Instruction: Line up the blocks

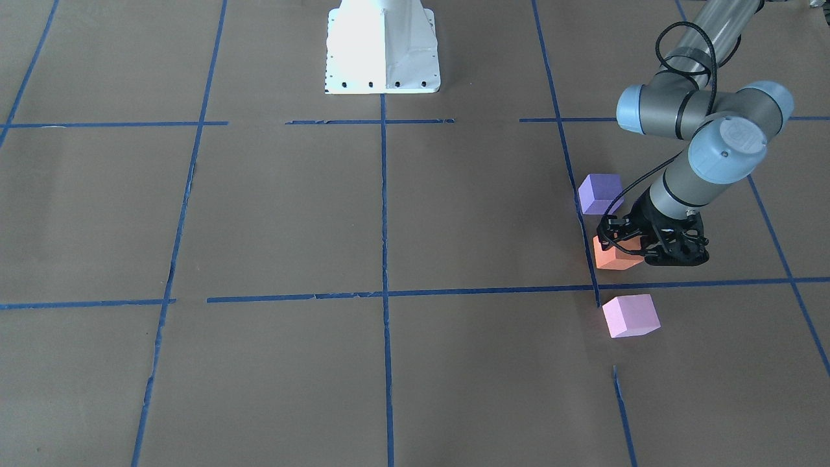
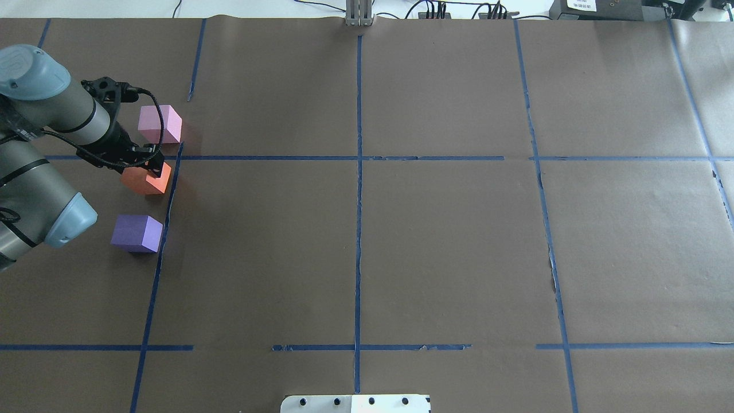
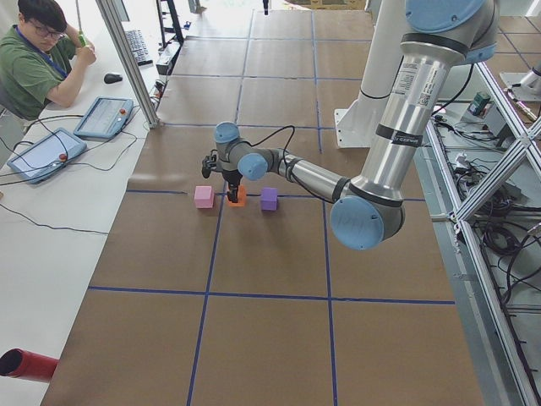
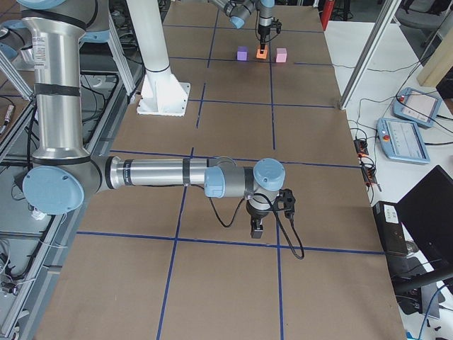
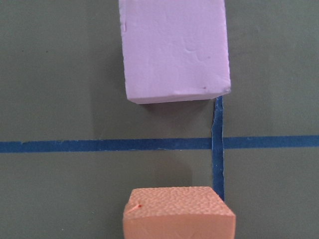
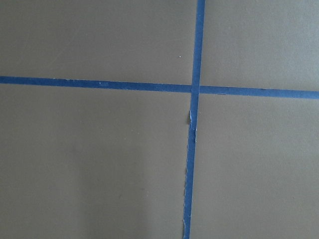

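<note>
From the front, the left fingers [image 1: 608, 239] stand over the orange block [image 1: 615, 261] on the worktop [image 1: 454, 214], probably lining it between the purple block [image 1: 600, 193] and the pink block [image 1: 630, 316] beside them, grip unclear; from above, blue tape [image 2: 172, 178] runs just beside; from the right side, I cannot tell the state of the right fingers [image 4: 256, 228].

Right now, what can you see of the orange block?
The orange block is a small matte cube with a pebbly, foam-like top. It sits flat on the brown paper beside a blue tape line. It lies between the pink block and the purple block, touching neither. The left gripper is down over its top; whether the jaws clamp it cannot be told.
</note>
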Controlling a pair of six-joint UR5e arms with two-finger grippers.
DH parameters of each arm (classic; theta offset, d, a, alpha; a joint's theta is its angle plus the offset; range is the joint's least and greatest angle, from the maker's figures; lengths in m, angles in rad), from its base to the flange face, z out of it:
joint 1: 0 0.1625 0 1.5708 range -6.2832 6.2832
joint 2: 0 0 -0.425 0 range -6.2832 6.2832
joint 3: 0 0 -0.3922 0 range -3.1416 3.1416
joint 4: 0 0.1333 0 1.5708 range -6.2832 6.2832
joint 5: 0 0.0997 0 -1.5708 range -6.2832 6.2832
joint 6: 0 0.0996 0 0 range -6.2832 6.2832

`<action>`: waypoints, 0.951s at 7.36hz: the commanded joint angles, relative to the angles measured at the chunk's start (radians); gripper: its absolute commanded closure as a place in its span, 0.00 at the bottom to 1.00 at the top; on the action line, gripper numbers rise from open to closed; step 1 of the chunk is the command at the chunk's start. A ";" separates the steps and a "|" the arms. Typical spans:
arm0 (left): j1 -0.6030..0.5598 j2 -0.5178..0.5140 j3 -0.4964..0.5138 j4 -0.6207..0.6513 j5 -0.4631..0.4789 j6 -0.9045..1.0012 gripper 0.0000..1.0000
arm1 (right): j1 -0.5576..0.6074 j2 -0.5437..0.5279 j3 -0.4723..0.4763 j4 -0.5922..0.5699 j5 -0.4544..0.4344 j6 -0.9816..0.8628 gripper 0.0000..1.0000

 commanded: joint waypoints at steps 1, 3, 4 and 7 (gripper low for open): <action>0.000 -0.001 0.004 -0.001 0.000 0.005 0.00 | 0.000 0.000 0.000 0.000 0.000 0.000 0.00; -0.023 -0.011 -0.004 0.001 -0.002 0.003 0.00 | 0.000 0.000 0.000 0.000 0.000 0.000 0.00; -0.052 -0.014 -0.034 0.004 -0.003 0.003 0.00 | 0.000 0.000 0.000 -0.001 0.000 0.000 0.00; -0.213 -0.011 -0.097 0.015 -0.022 0.101 0.00 | 0.000 0.000 0.000 0.000 0.000 0.000 0.00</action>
